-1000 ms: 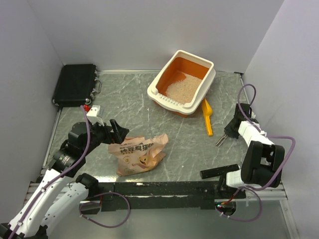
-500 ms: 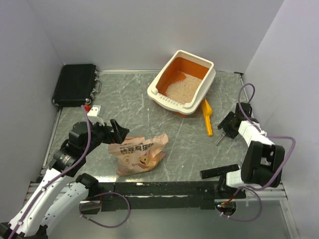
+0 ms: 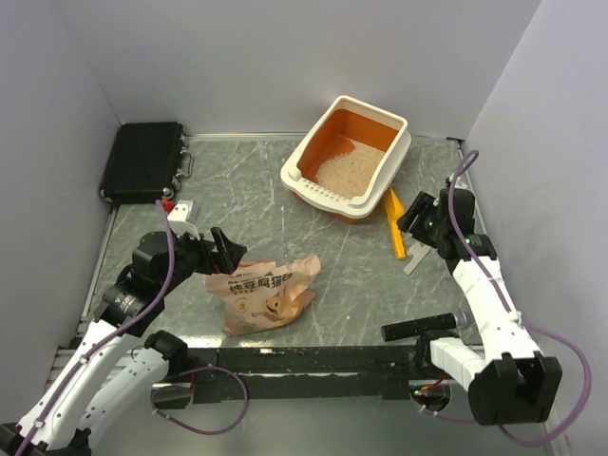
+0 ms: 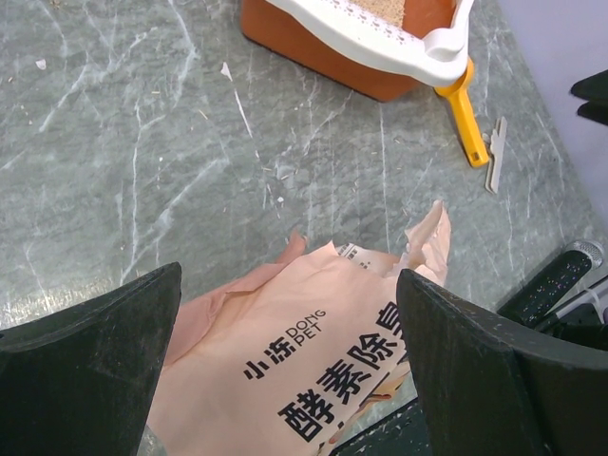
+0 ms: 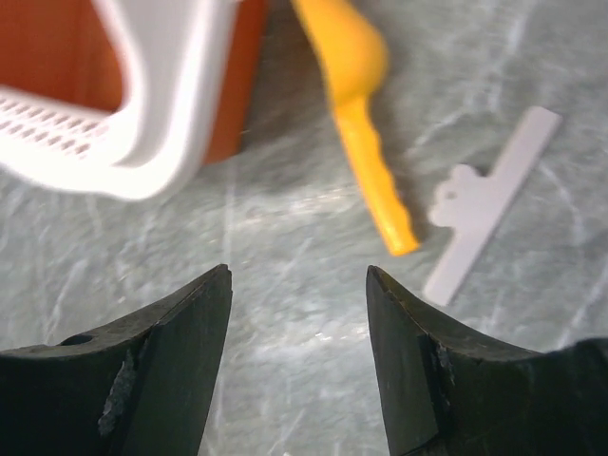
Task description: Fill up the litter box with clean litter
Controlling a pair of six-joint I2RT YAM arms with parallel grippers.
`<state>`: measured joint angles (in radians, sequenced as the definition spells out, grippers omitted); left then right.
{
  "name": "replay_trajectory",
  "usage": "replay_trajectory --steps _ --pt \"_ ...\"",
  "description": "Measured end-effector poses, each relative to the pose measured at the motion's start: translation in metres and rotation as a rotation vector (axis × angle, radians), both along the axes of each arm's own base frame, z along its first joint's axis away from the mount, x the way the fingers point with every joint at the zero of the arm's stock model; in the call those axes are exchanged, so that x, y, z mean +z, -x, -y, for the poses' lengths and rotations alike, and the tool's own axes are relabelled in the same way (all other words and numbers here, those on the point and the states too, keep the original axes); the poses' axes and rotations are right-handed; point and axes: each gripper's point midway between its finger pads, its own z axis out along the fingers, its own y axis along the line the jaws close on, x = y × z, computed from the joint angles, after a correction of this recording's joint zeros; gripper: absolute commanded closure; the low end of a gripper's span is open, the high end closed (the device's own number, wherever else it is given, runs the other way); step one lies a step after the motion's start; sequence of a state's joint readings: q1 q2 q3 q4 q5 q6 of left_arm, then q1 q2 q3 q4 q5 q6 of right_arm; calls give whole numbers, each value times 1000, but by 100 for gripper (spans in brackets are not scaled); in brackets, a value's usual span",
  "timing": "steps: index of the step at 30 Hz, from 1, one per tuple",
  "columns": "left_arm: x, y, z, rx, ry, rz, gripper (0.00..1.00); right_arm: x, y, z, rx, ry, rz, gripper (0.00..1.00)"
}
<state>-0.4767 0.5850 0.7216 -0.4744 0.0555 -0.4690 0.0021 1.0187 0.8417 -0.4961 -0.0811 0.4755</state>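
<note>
Litter box (image 3: 328, 195) by table's (image 3: 275, 223) far edge; left pincer (image 4: 288, 285) agape above bag (image 3: 266, 290), right pincer (image 5: 297, 275) agape near scoop (image 3: 397, 233), both empty.

The top external camera sits above and behind the arm bases, looking down on the whole table (image 3: 237, 190). The left wrist camera looks from low over the bag (image 4: 304, 366) toward 2 o'clock. The right wrist camera looks down at close range. All three views share the scoop (image 5: 366, 123) and the litter box (image 3: 331, 196) end with the slotted rim.
</note>
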Motion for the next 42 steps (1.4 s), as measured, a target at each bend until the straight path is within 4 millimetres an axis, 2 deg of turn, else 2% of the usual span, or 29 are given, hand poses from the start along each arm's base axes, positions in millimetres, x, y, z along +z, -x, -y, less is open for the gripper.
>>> replay_trajectory --steps 6,21,29,32,36,39,42 --pt "-7 -3 1 0 -13 -25 1 24 10 -34 124 -14 78 32" --pt "-17 -7 3 7 -30 -65 1 57 22 -107 528 -49 248 27" --pt "-25 -11 3 23 -41 -95 1 41 36 -152 778 -50 193 22" --pt "-31 -14 2 44 -42 -123 3 34 39 -161 833 -76 168 19" --pt "-47 -19 -4 120 -56 -209 3 18 37 -178 885 -149 109 16" --pt "-59 -21 -11 204 -72 -299 3 -2 37 -193 907 -210 51 16" --pt "-64 -24 -21 306 -75 -383 3 -17 40 -200 909 -247 9 16"
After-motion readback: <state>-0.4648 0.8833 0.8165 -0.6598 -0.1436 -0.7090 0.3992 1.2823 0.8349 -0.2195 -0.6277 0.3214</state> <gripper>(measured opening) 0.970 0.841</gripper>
